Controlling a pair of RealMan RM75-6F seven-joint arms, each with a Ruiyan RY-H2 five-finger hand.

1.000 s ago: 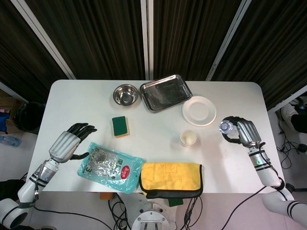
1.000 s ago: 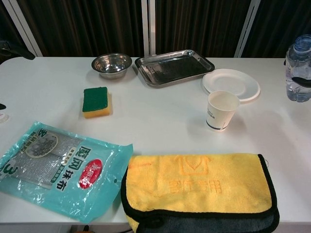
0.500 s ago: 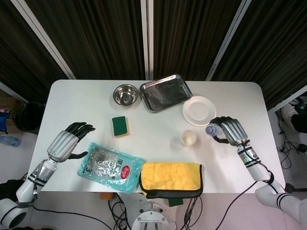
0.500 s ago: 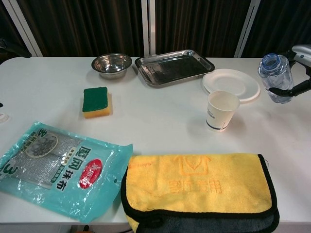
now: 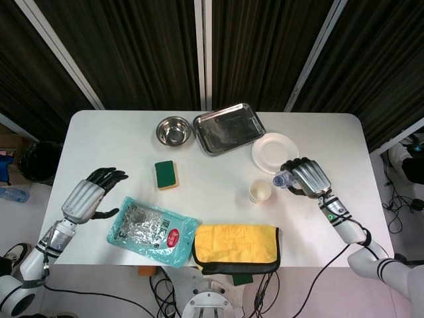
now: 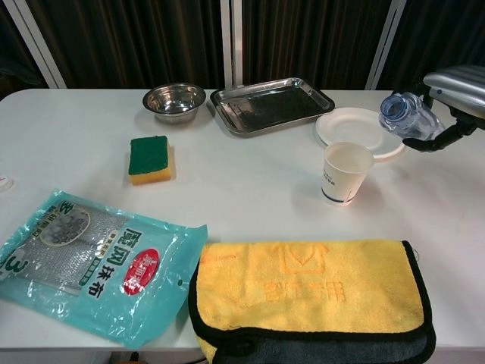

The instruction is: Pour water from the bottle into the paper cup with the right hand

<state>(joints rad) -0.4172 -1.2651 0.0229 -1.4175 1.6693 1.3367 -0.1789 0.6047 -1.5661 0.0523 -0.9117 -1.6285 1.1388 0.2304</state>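
Gripping a clear water bottle (image 6: 405, 116), the right hand (image 5: 307, 179) holds it tilted above the white desk (image 5: 106, 142), open mouth turned toward the paper cup (image 6: 345, 173) and a little to the right of and above the cup's rim; in the head view the bottle (image 5: 281, 179) shows just beside the cup (image 5: 260, 192), apart from it. Cup: upright, near the desk's middle right, a dark band round its base, just in front of a white paper plate (image 5: 274, 153). Whether water is leaving the bottle cannot be told. Left hand (image 5: 88, 198): released, fingers apart, nothing in it, near the desk's left edge, shown in the head view only. Beside it, a teal packet of metal scouring cloth (image 6: 85, 260) printed with red and white labels, lying flat. Just to the right of the packet, a folded yellow microfibre towel (image 6: 309, 297) with black trim, at the front edge. Green-and-yellow sponge (image 6: 148, 158): flat, green face up, left of centre. At the far side, a small steel bowl (image 6: 174, 101) and a rectangular steel tray (image 6: 270, 104) side by side, the tray just left of the plate. Dark curtains (image 5: 132, 46) behind the desk.
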